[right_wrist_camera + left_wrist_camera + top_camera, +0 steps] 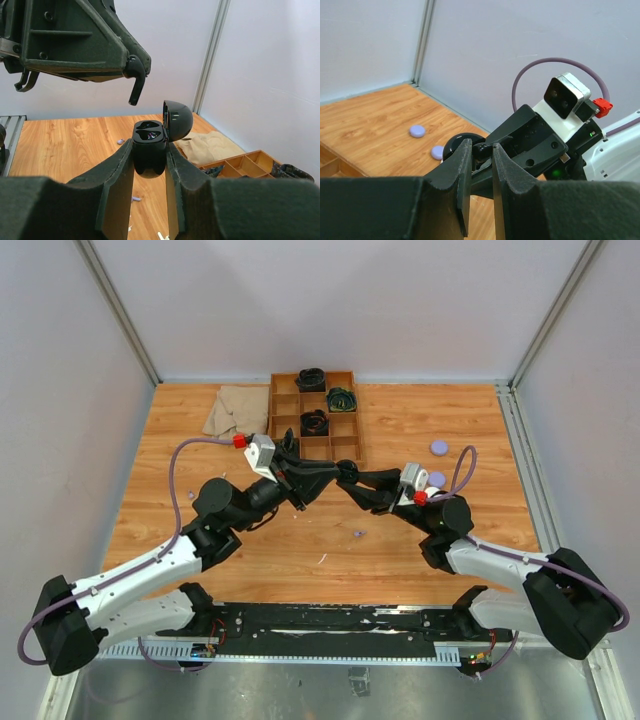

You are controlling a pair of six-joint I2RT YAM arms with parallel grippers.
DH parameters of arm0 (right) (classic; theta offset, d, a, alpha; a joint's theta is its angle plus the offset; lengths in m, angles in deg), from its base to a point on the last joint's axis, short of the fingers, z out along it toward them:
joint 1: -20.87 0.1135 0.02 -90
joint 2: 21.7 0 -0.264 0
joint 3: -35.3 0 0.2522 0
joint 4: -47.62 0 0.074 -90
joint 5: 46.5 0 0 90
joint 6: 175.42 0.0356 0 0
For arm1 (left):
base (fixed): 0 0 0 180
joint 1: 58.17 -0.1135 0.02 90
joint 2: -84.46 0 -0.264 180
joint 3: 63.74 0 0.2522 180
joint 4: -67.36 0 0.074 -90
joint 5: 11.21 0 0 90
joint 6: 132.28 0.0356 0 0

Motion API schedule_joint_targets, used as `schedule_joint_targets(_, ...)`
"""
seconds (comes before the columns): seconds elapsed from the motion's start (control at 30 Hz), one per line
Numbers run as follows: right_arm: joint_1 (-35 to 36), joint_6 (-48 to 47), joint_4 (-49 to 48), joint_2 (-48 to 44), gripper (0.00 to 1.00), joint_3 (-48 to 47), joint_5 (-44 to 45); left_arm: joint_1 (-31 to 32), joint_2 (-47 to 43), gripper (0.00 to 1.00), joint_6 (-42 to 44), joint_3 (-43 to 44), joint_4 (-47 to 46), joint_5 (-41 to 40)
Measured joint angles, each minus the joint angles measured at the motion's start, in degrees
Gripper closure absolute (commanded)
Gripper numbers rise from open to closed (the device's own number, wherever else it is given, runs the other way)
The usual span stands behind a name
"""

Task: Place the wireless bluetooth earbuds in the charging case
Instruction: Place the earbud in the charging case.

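At the far left of the desk [290, 560] lies a crumpled tan cloth [233, 410]. Just right of it is a wooden divider tray [272, 405] with dark coiled cords [314, 422] in some compartments.

My left claw [481, 150] is raised over the middle of the desk, pinched almost fully closed on a black earbud [136, 85] whose stem points down. The bud hangs just above and to the left of the charging case [150, 132], not touching it.

My right claw [149, 155] meets it from the right and grips the black case by its sides. The case is upright, its lid [177, 120] swung open and both sockets showing.

Nearer than the claws, a tiny lilac bud [358, 534] lies on the wood. Two lilac pucks [439, 447] sit on the desk to the right, one farther than the other.
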Motion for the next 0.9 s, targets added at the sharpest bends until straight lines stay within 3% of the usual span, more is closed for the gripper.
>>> schedule_joint_targets(0.9, 0.09, 1.18, -1.29, -0.15, 0.99, 0.0, -0.33, 1.73, 3.91, 0.8, 1.05, -1.97, -5.99, -1.16)
